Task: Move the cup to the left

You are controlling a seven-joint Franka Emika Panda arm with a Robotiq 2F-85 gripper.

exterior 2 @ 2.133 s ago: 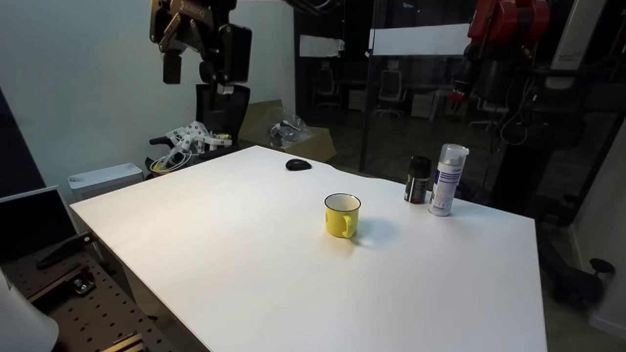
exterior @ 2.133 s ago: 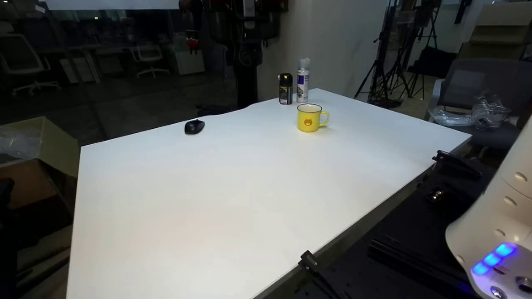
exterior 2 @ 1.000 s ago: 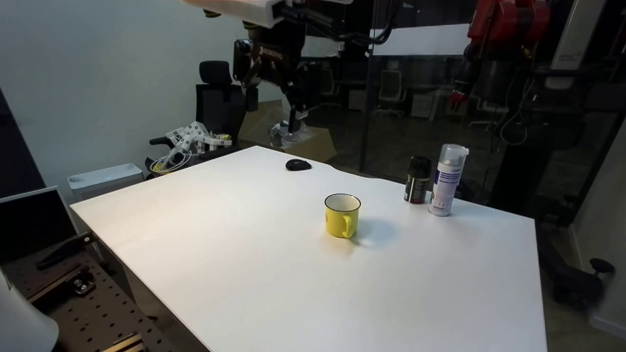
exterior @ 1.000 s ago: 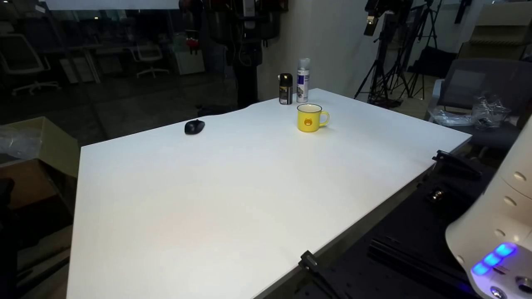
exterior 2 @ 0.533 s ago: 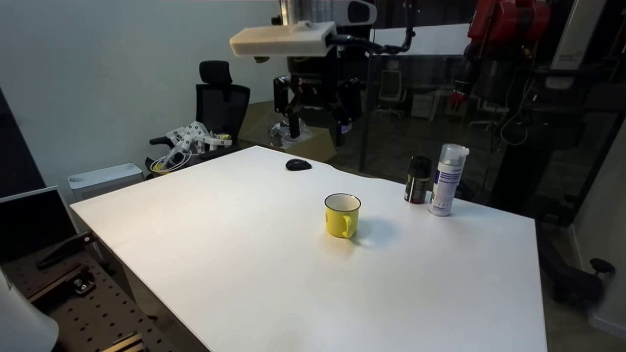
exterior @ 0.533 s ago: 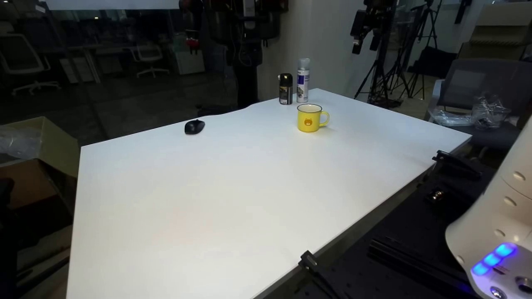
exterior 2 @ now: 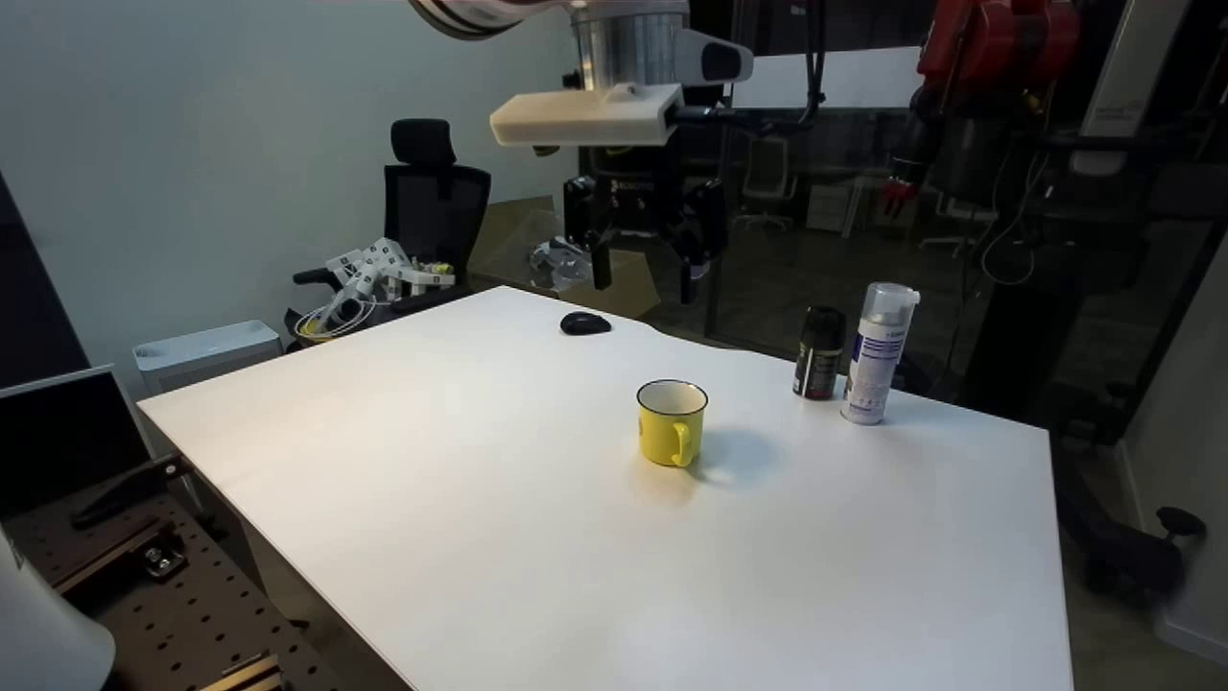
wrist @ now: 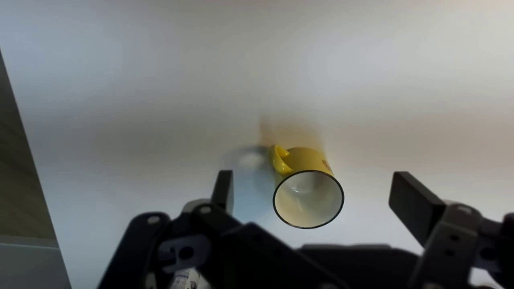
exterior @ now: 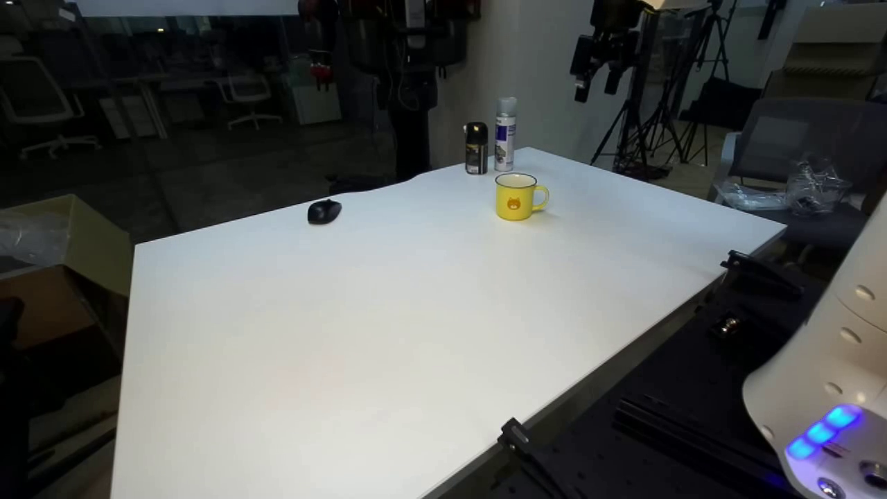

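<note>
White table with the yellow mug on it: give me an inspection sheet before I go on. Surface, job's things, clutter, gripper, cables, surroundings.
Surface: white table, showing a faint yellowish reflection; spills, nothing seen.
Job's things: yellow mug, upright, handle on its side, apart from the gripper.
Clutter: black computer mouse; dark can and taller white can, both upright, close together.
Gripper: open, above the table, holding nothing; in the wrist view the mug shows within its opening.
Cables: dark cable above the gripper, away from the mug.
Surroundings: black office chair and open cardboard box beyond the table.
</note>
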